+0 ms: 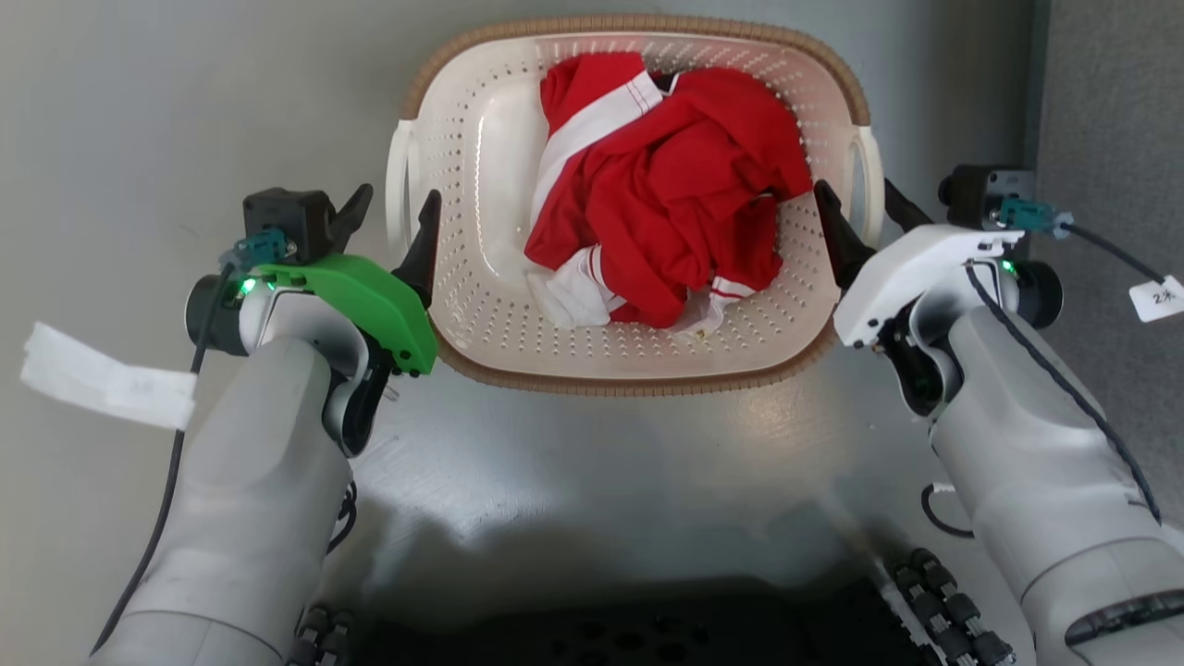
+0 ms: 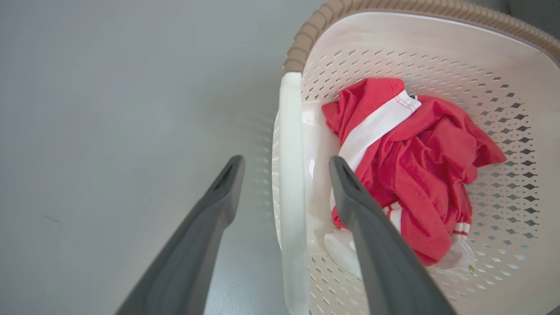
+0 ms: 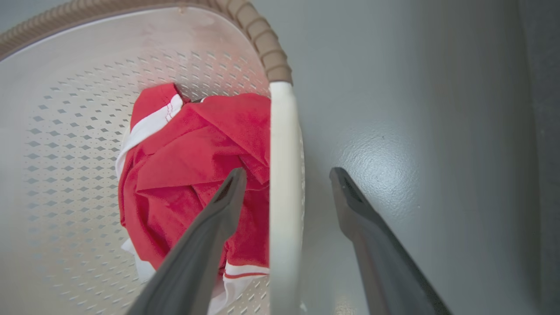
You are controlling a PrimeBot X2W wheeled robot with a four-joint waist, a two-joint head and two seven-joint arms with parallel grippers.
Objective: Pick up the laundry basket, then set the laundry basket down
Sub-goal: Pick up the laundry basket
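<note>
The laundry basket (image 1: pixel 638 23), cream-white and perforated with a brown woven-look rim, rests on the grey floor ahead of me. Inside it lies a crumpled red and white garment (image 1: pixel 666 194). My left gripper (image 1: pixel 398 196) is open and straddles the basket's left white handle (image 1: pixel 398 157), one finger inside the basket and one outside. My right gripper (image 1: pixel 853 188) is open and straddles the right white handle (image 1: pixel 869 157) the same way. In the left wrist view the handle (image 2: pixel 291 144) runs between the fingers of the left gripper (image 2: pixel 286 161). In the right wrist view the handle (image 3: pixel 282 131) runs between the fingers of the right gripper (image 3: pixel 287 171).
Grey floor (image 1: pixel 601 462) surrounds the basket. A darker grey strip (image 1: pixel 1110 92) runs along the right side. Paper tags hang from the wrist cables at the left (image 1: pixel 102 379) and right (image 1: pixel 1156 298). My dark base (image 1: pixel 629 629) fills the bottom edge.
</note>
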